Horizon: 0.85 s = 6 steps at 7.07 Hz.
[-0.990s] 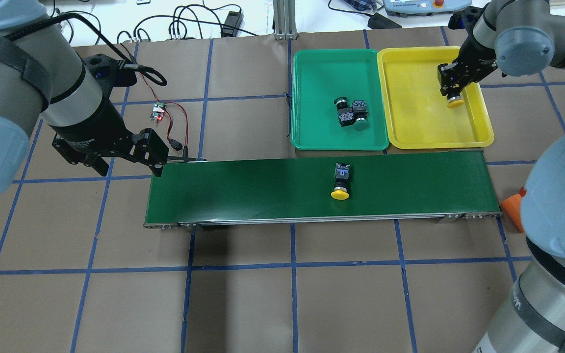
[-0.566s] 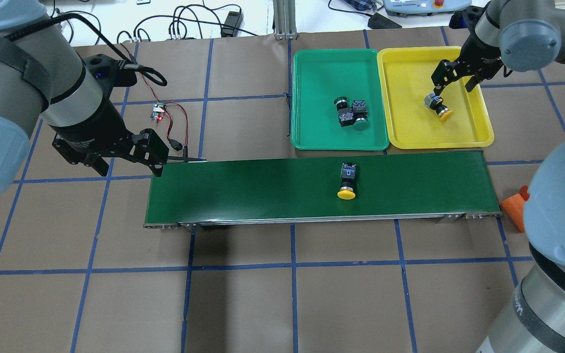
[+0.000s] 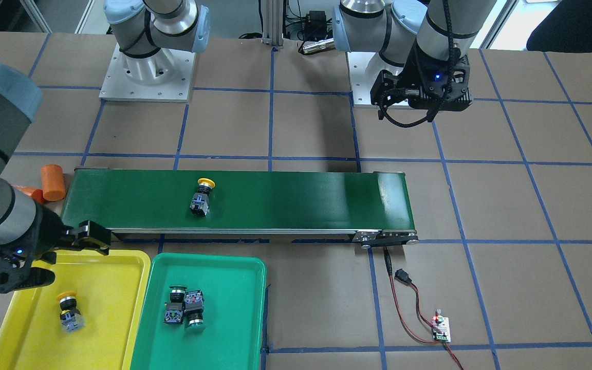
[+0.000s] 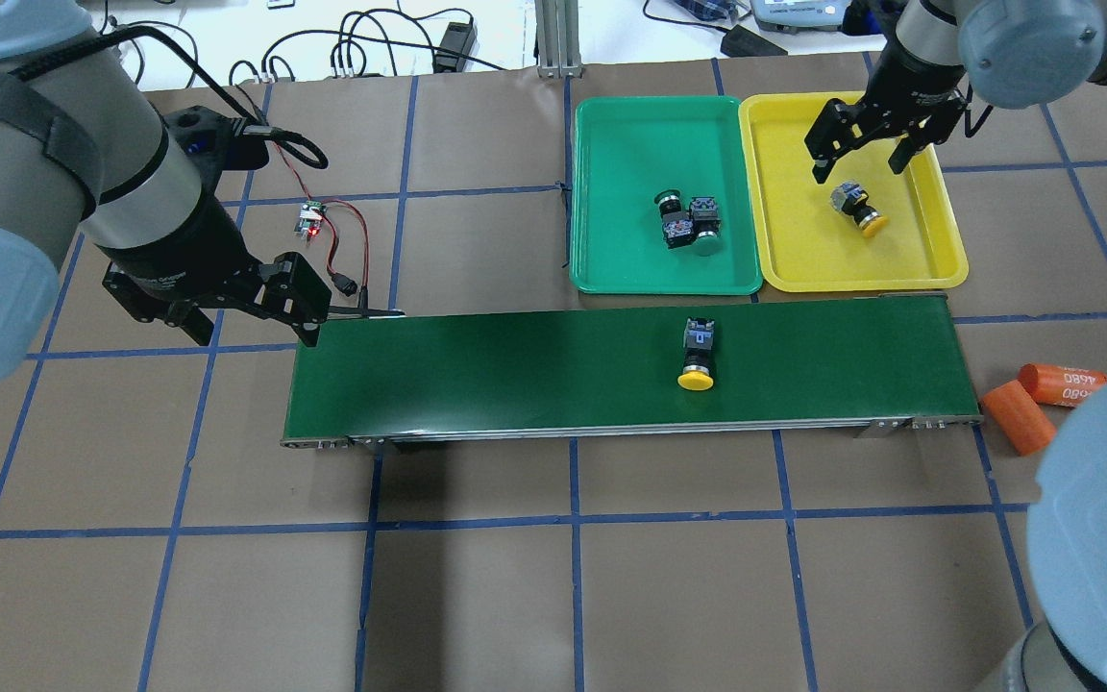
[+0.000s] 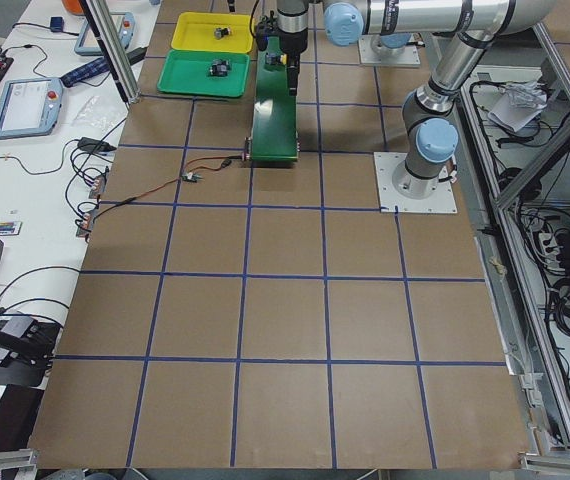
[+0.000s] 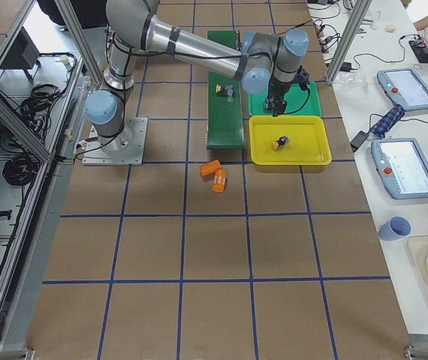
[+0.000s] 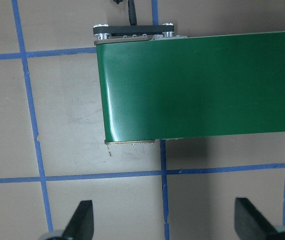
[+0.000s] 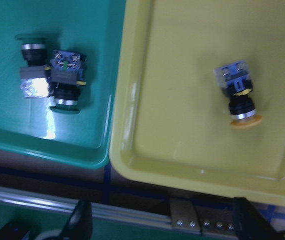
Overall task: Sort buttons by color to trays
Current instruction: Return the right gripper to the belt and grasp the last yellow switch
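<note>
Three in place, one out on the belt (image 4: 515, 370).
Two green buttons (image 4: 702, 223) lie touching in the green tray (image 4: 611, 144), beside the right claw (image 4: 858, 170); one yellow button (image 4: 858, 209) lies in the yellow tray (image 4: 803, 255) under that spread, empty claw; the second yellow button (image 4: 698, 355) rests on the belt, well apart from the spread left claw (image 4: 251, 332).

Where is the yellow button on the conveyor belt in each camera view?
Front-facing: yellow button, left half of conveyor belt.
Overhead: belt's right half.
Exterior left: too small to tell.
Exterior right: on belt, opposite green tray.
Left wrist: not in view.
Right wrist: not in view.
Landmark: the belt.
</note>
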Each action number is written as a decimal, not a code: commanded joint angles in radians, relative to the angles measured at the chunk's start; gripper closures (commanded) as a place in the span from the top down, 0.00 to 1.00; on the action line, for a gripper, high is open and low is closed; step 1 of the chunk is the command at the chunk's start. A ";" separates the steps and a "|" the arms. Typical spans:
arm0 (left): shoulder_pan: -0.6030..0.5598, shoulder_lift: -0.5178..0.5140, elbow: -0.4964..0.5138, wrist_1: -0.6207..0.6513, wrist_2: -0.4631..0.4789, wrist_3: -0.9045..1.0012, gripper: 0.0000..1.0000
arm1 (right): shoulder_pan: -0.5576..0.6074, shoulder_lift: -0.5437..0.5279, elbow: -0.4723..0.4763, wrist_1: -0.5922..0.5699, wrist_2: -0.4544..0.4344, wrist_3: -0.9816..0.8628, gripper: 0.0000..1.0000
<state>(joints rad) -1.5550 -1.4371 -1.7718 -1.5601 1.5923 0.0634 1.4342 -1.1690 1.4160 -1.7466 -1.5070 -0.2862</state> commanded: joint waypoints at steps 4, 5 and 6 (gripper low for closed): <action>0.000 0.001 0.003 0.002 0.000 0.001 1.00 | 0.084 -0.245 0.461 -0.179 -0.037 0.128 1.00; 0.000 0.003 0.002 0.002 0.000 0.001 1.00 | 0.086 -0.250 0.478 -0.194 -0.032 0.136 1.00; 0.000 0.001 0.002 0.008 0.000 0.001 1.00 | 0.087 -0.250 0.478 -0.195 -0.024 0.137 1.00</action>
<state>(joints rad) -1.5554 -1.4352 -1.7700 -1.5573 1.5923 0.0644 1.5197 -1.4112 1.8699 -1.9189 -1.5352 -0.1529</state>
